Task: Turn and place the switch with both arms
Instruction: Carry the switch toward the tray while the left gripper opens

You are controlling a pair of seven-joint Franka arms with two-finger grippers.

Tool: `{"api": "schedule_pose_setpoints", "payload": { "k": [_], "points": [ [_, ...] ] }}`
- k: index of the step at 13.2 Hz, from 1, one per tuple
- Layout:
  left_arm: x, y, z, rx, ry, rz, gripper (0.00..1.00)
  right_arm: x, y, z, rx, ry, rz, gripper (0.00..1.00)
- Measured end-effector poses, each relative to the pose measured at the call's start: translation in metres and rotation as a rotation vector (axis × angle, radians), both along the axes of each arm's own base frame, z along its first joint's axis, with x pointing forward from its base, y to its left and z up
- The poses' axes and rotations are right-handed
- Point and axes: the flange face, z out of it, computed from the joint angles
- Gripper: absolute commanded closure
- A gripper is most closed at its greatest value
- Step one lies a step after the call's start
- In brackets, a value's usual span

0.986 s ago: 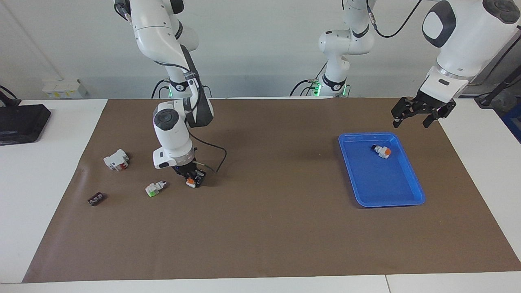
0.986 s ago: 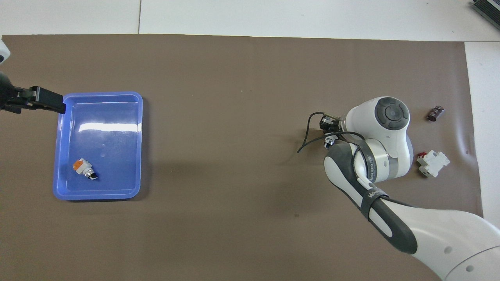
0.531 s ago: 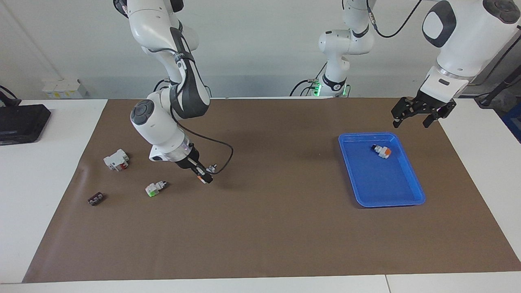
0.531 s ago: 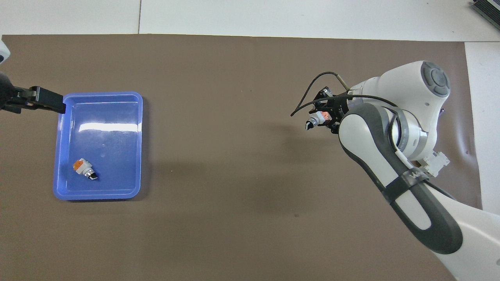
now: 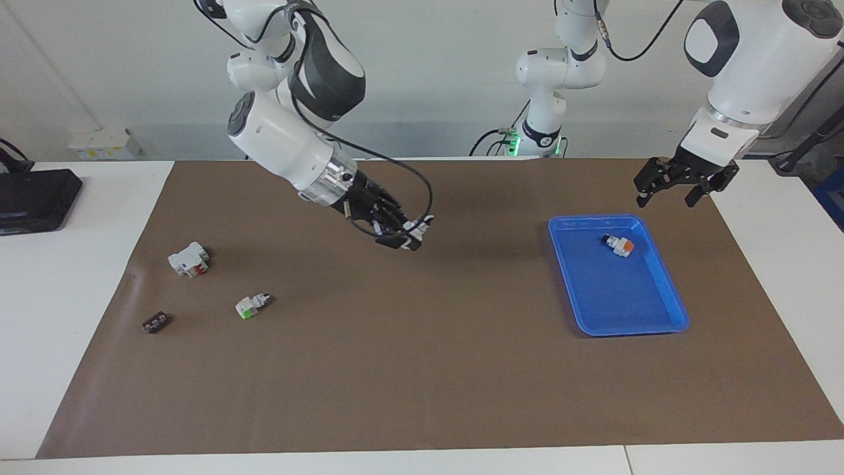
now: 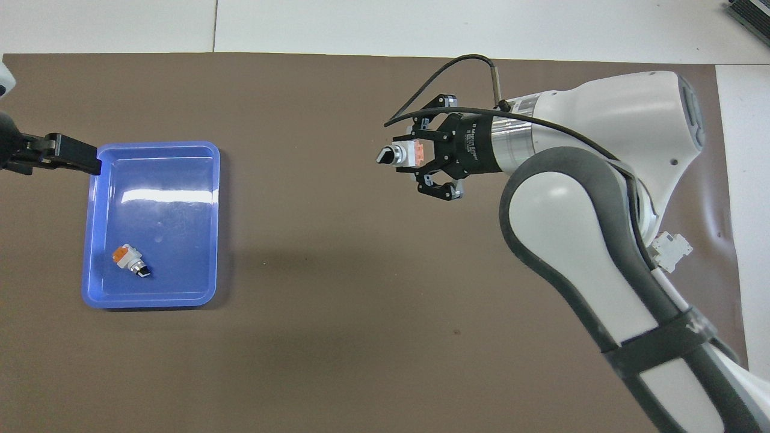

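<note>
Right gripper carries a switch in the air over the brown mat; left gripper waits open by the blue tray.

The right gripper [image 5: 403,232] is clamped on the switch [image 6: 404,154] at upper centre of the overhead view, its dark tip pointing toward the tray [image 5: 666,323], orange face up. The left gripper [image 5: 672,185], fingers spread and empty, hangs over the tray's corner at upper right of the facing view. A second switch [image 5: 619,245] lies in the tray. A third switch [image 5: 250,305], a white block with a red part [image 5: 188,258] and a small black piece [image 5: 155,322] lie on the bench at lower left of the facing view.
</note>
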Motion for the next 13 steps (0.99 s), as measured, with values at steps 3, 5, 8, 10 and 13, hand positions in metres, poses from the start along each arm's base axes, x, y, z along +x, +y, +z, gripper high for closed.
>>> {"api": "schedule_pose_setpoints", "payload": {
  "k": [3,5,8,10,13],
  "points": [
    [-0.007,-0.001,0.005,0.000,0.017,-0.003,0.00,-0.022,0.061,0.015,0.152,0.032,-0.119,1.00],
    [-0.010,-0.003,0.009,-0.001,0.013,-0.008,0.00,-0.043,0.098,0.020,0.185,0.053,-0.156,1.00],
    [-0.015,-0.009,0.014,-0.002,0.019,-0.018,0.00,-0.065,0.132,0.024,0.200,0.040,-0.146,1.00],
    [-0.023,-0.020,0.018,-0.010,0.043,-0.038,0.00,-0.071,0.139,0.024,0.202,0.035,-0.139,1.00],
    [-0.029,-0.039,0.022,-0.141,0.063,-0.021,0.00,-0.076,0.150,0.020,0.207,0.017,-0.150,1.00]
  ]
}}
